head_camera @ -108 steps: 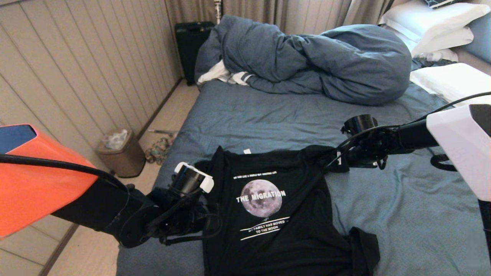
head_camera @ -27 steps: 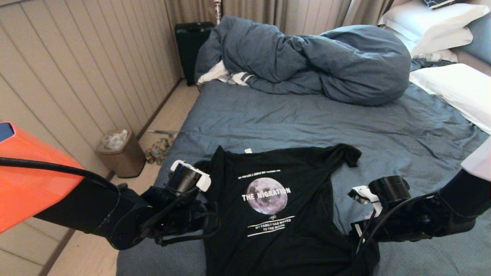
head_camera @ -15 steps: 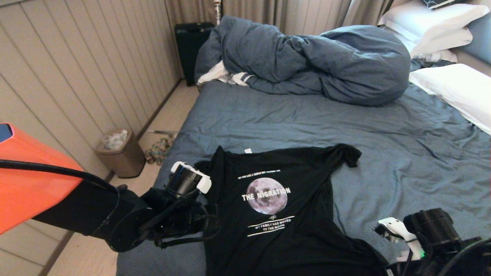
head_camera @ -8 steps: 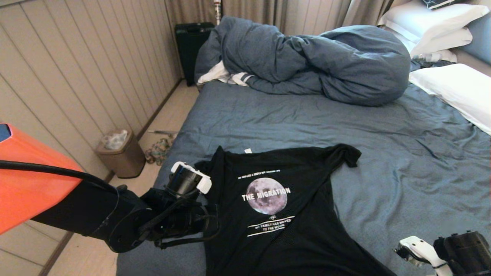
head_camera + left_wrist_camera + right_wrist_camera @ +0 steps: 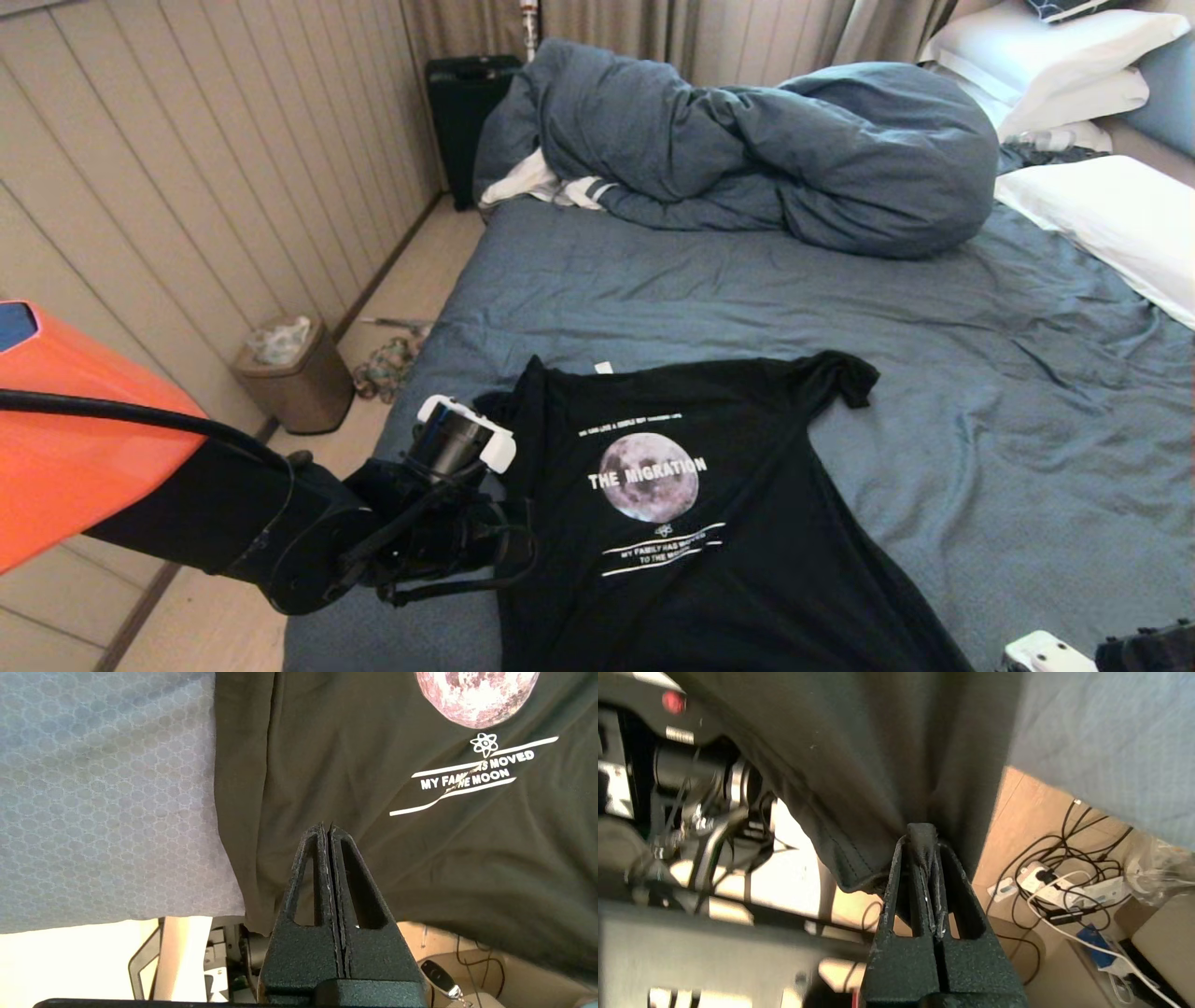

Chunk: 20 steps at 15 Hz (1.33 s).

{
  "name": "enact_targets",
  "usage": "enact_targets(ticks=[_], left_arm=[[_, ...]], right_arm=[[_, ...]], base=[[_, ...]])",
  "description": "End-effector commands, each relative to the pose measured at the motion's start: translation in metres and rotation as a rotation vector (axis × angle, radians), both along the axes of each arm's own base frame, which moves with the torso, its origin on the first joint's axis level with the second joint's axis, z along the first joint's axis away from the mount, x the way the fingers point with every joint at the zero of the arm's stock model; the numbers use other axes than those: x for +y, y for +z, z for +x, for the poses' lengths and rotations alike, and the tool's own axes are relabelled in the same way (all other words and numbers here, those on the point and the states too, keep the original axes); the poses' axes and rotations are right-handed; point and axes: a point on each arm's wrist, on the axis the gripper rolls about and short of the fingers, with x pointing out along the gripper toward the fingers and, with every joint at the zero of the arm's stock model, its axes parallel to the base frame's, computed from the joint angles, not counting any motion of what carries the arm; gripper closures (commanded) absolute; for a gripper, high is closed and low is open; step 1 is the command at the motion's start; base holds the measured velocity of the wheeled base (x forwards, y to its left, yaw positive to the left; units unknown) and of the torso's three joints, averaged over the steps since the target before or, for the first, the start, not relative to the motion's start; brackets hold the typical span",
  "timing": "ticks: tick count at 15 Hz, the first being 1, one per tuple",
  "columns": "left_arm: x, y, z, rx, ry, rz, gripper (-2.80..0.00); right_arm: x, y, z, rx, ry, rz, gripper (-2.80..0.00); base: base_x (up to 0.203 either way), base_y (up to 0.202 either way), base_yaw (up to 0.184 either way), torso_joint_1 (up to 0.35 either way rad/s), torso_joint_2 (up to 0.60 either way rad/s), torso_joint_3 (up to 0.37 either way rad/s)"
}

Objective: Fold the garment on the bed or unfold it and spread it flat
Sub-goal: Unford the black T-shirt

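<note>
The garment (image 5: 672, 560), a black T-shirt with a grey moon print, lies print-up on the near part of the bed (image 5: 980, 448), its hem hanging over the near edge. My left gripper (image 5: 327, 828) is shut with nothing between its fingers, over the shirt's left side (image 5: 303, 765) near the hem. My right gripper (image 5: 923, 833) is shut on the garment's hem (image 5: 859, 868), below the bed's near edge and above the floor. Only the right wrist (image 5: 1046, 651) shows in the head view, at the lower right corner.
A bunched blue-grey duvet (image 5: 766, 149) and white pillows (image 5: 1102, 205) fill the far end of the bed. A bin (image 5: 289, 373) and a black case (image 5: 462, 112) stand by the panelled wall. Cables and a power strip (image 5: 1064, 877) lie on the floor.
My right arm has drawn back toward the near edge and almost out of the head view, pulling the shirt's lower right corner out straight. The left arm has kept still.
</note>
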Motion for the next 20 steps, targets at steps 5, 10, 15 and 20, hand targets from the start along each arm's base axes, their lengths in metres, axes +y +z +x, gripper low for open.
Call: enact_targets(ticks=[5,10,15,20], left_arm=[[-0.001,-0.002,0.000,0.005,0.001,0.000,0.00],[-0.001,-0.002,0.001,0.003,0.002,0.000,0.00],[-0.002,-0.003,0.002,0.006,0.002,0.002,0.00],[-0.002,-0.004,0.001,0.008,0.002,0.004,0.00]], right_arm=[[0.000,0.008,-0.008,-0.041,0.018,-0.002,0.00],[-0.001,0.017,-0.012,-0.140,0.019,0.021,0.00],[-0.003,0.023,-0.023,-0.109,0.008,0.017,0.00],[-0.002,0.034,-0.018,-0.154,-0.008,0.072,0.00]], base=[[0.000,0.000,0.000,0.000,0.00,0.000],[0.000,0.000,0.000,0.000,0.00,0.000],[0.000,0.000,0.000,0.000,0.00,0.000],[0.000,0.000,0.000,0.000,0.00,0.000]])
